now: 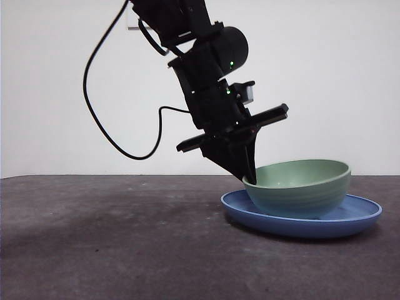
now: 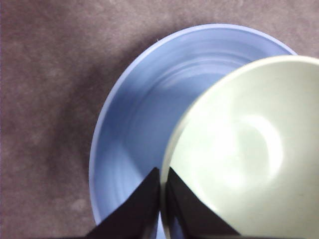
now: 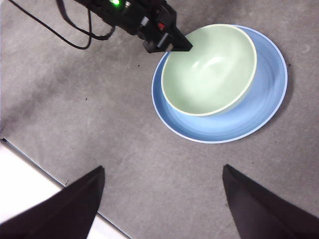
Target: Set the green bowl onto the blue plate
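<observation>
The green bowl [image 1: 300, 190] sits inside the blue plate [image 1: 359, 219] at the right of the front view, tilted a little with its far rim higher. My left gripper [image 1: 250, 178] reaches down from the upper left and is shut on the bowl's near rim. In the left wrist view its two jaws [image 2: 162, 189] pinch the rim of the bowl [image 2: 249, 149] over the plate [image 2: 134, 124]. From the right wrist view, the bowl [image 3: 209, 69] rests off-centre on the plate [image 3: 269, 99]. My right gripper [image 3: 162, 199] hangs open, high above the table and apart from both.
A black cable [image 1: 94, 94] loops down from the left arm at the left. The dark grey tabletop [image 1: 112, 237] extends left of the plate. A white strip [image 3: 20, 199] marks the table's edge below the right gripper.
</observation>
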